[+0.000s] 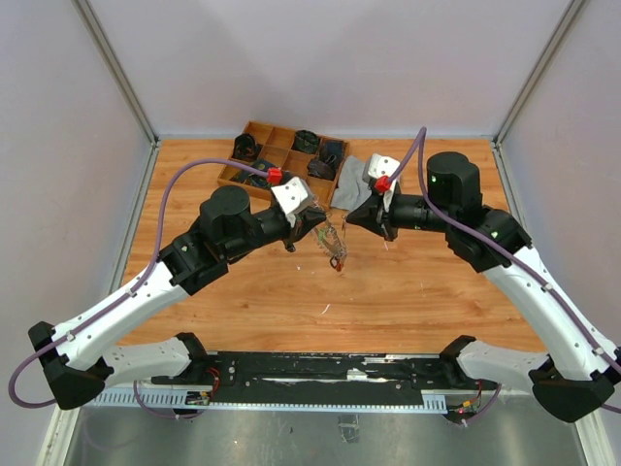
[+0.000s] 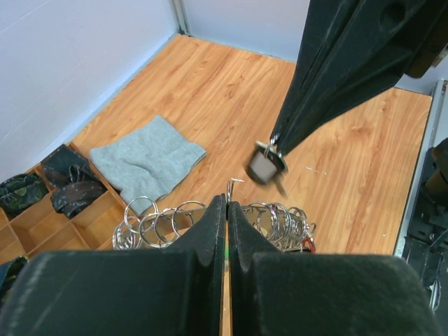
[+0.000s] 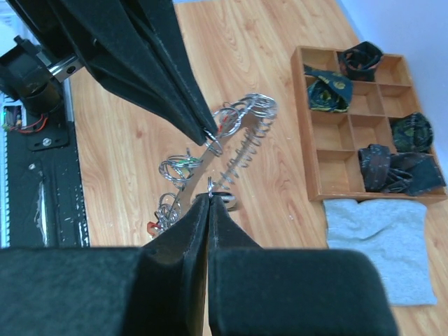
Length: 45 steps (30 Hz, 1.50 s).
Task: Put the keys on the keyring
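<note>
Top external view is showing both arms meeting over the middle of the counter [image 1: 437, 301], with the keyring [image 1: 335, 249] hanging between their tips. The left tool [image 1: 312, 225] is pressing its fingers together on one edge of the keyring, probably steadying it in the air so its loops are facing the other arm. The right tool [image 1: 357, 217] is pinching a key [image 2: 264, 166] just beside those loops, seemingly lining it up for threading.

Robot lab cell: plain white walls [image 1: 340, 58] enclose a wooden table [image 1: 417, 301].
</note>
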Each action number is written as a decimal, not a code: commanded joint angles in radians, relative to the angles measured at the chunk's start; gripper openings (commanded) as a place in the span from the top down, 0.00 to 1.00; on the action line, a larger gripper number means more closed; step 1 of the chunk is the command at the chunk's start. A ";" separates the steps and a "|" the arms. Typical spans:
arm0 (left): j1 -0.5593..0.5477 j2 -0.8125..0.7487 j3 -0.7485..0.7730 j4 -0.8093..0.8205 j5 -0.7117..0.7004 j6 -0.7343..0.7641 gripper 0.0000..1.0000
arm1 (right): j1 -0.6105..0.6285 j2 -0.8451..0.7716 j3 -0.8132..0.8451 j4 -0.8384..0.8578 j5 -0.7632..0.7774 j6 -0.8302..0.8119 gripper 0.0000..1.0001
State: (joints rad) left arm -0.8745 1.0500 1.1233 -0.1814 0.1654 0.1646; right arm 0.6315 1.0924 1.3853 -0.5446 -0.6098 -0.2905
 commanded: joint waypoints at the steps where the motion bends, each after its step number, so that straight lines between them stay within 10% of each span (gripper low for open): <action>1: -0.015 -0.022 0.045 0.051 0.012 0.009 1.00 | 0.040 0.028 0.030 -0.043 -0.025 -0.017 1.00; 45: -0.021 -0.038 0.038 0.050 0.014 0.016 1.00 | 0.071 0.060 0.016 0.061 0.120 0.122 1.00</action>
State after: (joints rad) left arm -0.8860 1.0424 1.1240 -0.1822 0.1692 0.1677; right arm 0.6952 1.1522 1.3979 -0.5095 -0.5289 -0.1955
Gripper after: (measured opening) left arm 0.017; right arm 0.006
